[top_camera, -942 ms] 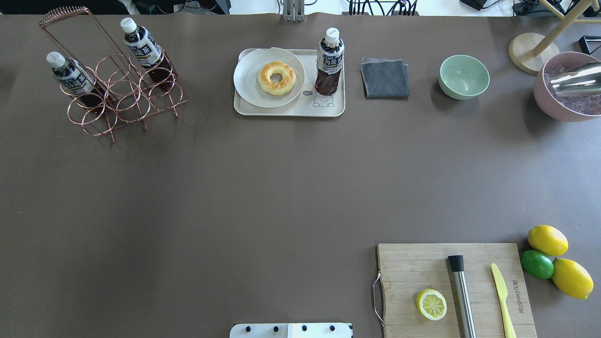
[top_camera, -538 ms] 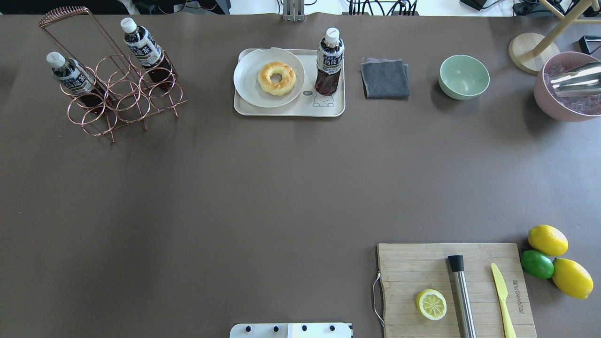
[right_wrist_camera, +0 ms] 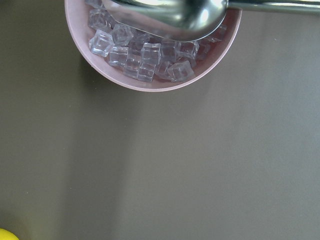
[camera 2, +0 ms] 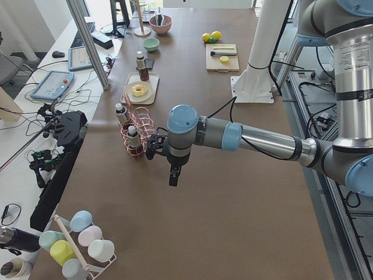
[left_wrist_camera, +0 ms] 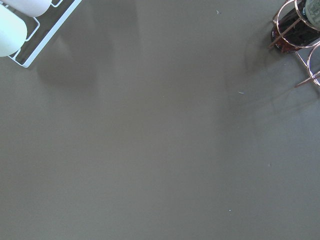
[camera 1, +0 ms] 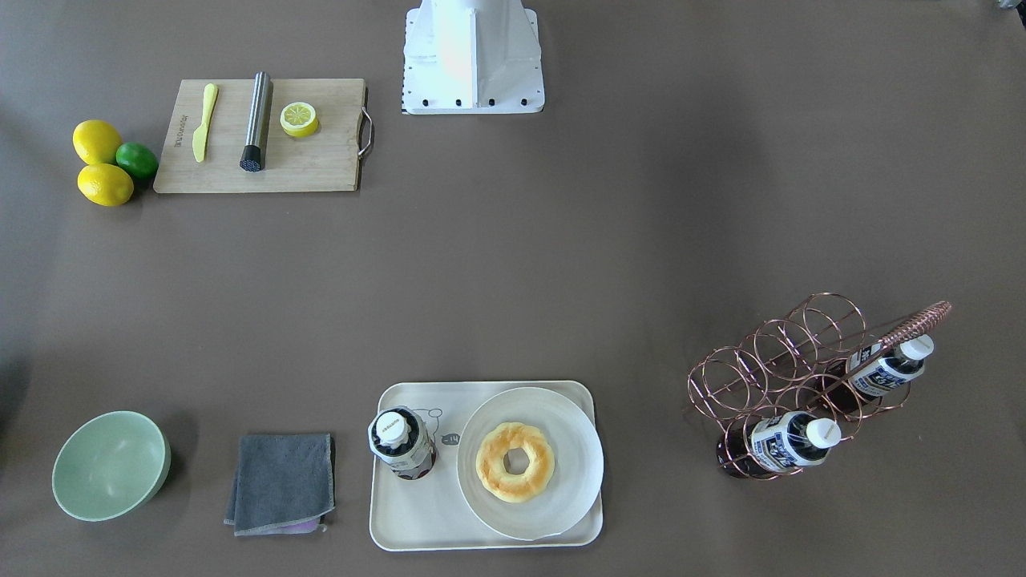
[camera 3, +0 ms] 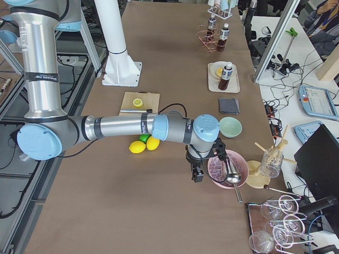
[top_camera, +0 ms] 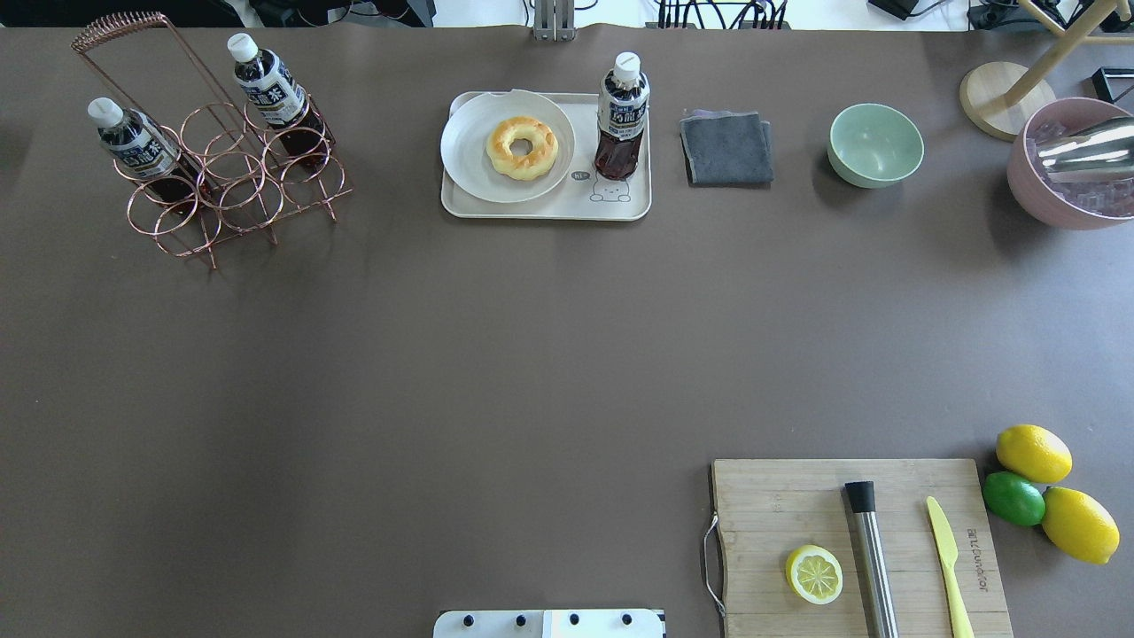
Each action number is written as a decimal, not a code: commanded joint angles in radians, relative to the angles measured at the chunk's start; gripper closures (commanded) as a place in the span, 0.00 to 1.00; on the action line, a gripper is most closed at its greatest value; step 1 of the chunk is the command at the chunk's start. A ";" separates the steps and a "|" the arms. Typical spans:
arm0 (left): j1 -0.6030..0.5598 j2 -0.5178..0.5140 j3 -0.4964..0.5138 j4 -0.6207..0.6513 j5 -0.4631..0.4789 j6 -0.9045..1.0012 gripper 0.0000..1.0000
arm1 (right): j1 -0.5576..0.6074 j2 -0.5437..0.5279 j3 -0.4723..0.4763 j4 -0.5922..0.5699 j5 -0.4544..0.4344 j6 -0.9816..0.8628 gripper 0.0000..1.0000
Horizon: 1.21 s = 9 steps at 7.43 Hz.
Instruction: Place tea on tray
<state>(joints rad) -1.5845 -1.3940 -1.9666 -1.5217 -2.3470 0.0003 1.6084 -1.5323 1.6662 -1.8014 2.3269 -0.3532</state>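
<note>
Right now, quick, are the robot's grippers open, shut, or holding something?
Left gripper: cannot tell, it shows only in a side view.
Right gripper: cannot tell, same reason.

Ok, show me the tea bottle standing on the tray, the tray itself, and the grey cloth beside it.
tea (top_camera: 622, 113): overhead view, on its label.
tray (top_camera: 576, 206): overhead view, bare strip by its near rim.
grey cloth (top_camera: 726, 148): overhead view, its middle.

The near grey-and-blue left arm's gripper (camera 2: 173, 181) (jaws unreadable) hangs beside the copper wire rack (camera 2: 141, 127); the clear brown-tea bottle (camera 2: 140, 65) stands on the cream rectangular tray (camera 2: 127, 98).
</note>
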 commanded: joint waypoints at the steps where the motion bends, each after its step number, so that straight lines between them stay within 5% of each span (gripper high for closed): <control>1: 0.000 0.001 -0.012 0.000 0.000 0.001 0.03 | 0.001 -0.011 0.027 -0.007 -0.004 0.002 0.00; 9: -0.020 0.003 -0.029 0.002 0.000 0.001 0.03 | 0.001 -0.019 0.038 -0.006 -0.006 0.006 0.00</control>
<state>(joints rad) -1.5985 -1.3921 -1.9915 -1.5202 -2.3462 0.0005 1.6092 -1.5498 1.7020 -1.8068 2.3176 -0.3470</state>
